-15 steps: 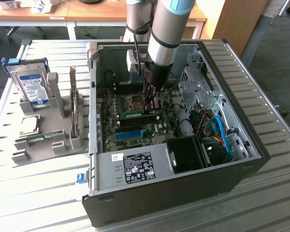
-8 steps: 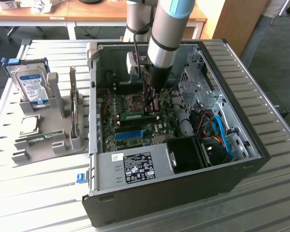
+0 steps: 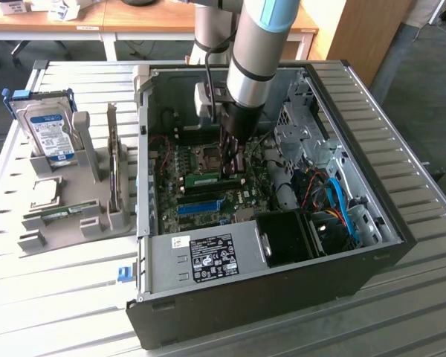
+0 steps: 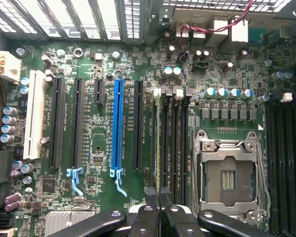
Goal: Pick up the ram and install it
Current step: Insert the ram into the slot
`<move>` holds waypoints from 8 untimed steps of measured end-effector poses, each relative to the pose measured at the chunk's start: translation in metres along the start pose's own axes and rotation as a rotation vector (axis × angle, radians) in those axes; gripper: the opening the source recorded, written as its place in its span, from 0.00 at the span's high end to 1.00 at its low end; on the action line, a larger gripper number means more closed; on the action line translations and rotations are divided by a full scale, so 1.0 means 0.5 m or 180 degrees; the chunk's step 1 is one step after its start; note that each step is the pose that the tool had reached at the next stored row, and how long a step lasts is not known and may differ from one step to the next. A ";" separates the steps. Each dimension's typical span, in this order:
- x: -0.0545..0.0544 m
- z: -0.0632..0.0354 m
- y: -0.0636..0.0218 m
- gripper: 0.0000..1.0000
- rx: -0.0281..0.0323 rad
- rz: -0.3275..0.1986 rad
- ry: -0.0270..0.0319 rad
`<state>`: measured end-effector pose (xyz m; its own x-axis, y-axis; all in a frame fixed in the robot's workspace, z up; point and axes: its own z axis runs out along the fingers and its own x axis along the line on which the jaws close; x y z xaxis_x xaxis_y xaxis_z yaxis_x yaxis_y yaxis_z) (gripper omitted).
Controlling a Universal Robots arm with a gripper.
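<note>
Inside the open computer box (image 3: pixel 282 297), the claw (image 4: pixel 158 193) is pinched narrow on one end of the ram (image 4: pixel 158 143). The ram stands on its thin edge along a black slot on the big green board (image 4: pixel 103 59), between the long blue slot (image 4: pixel 118 128) and the square silver chip holder (image 4: pixel 228 173).
</note>
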<state>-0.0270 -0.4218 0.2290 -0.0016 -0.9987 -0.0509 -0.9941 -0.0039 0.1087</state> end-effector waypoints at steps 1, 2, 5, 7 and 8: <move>0.000 0.001 0.000 0.88 0.0000 0.0000 0.0001; 0.000 0.001 0.000 0.88 -0.0001 0.0000 0.0001; 0.000 0.001 0.000 0.88 0.0000 0.0000 0.0001; 0.000 0.003 0.000 0.88 0.0000 0.0000 0.0000; 0.000 0.004 0.000 0.88 0.0000 0.0000 0.0000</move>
<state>-0.0270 -0.4218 0.2272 -0.0016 -0.9987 -0.0508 -0.9941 -0.0039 0.1088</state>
